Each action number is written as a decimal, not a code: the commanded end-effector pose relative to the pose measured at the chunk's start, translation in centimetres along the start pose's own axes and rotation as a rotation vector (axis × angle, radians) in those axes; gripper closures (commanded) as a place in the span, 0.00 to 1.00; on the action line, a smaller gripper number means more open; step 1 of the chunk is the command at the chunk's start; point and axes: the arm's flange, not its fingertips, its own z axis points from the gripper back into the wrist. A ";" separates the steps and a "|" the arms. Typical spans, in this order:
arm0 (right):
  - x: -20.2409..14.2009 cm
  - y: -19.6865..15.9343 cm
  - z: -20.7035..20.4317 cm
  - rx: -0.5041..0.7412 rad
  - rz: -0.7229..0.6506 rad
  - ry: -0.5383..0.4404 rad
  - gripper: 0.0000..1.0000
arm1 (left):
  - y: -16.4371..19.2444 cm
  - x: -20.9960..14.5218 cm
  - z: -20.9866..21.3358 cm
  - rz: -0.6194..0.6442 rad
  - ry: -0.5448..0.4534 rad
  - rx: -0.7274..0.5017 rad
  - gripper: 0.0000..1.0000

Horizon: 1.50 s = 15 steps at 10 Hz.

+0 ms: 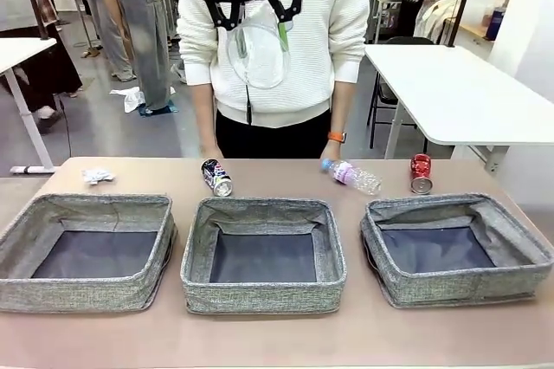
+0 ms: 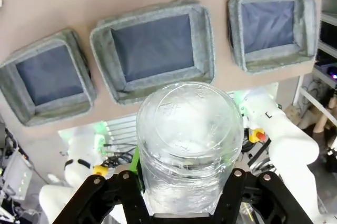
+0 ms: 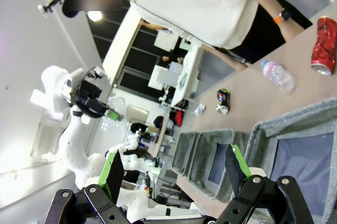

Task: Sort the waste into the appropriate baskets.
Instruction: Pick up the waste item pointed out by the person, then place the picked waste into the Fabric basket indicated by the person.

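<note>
Clear plastic cup (image 2: 189, 124) clamped in left gripper (image 2: 187, 155), fingers (image 2: 136, 162) part-closed around it. Long axis runs along them, base toward baskets (image 2: 206, 45). Right gripper (image 3: 174, 169) spread wide, empty.

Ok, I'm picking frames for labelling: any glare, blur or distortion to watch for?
Front view: sharp, evenly lit, soft shadows inside the baskets. Left wrist view: the clear plastic cup, very near, catches glints; baskets look warped. Right wrist view: rolled sideways, pale wall washed out.
</note>
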 end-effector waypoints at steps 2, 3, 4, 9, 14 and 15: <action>0.3 0.1 -0.2 0.018 0.027 -0.014 0.00 | 0.1 -0.4 -0.6 0.020 0.023 0.011 0.38; 0.3 0.1 -0.2 0.018 0.027 -0.014 0.00 | 0.1 -0.4 -0.6 0.020 0.023 0.011 0.38; 0.3 0.1 -0.2 0.018 0.027 -0.014 0.00 | 0.1 -0.4 -0.6 0.020 0.023 0.011 0.38; 0.3 0.1 -0.2 0.018 0.027 -0.014 0.00 | 0.1 -0.4 -0.6 0.020 0.023 0.011 0.38; 0.3 0.1 -0.2 0.018 0.027 -0.014 0.00 | 0.1 -0.4 -0.6 0.020 0.023 0.011 0.38; 0.3 0.1 -0.2 0.018 0.027 -0.014 0.00 | 0.1 -0.4 -0.6 0.020 0.023 0.011 0.38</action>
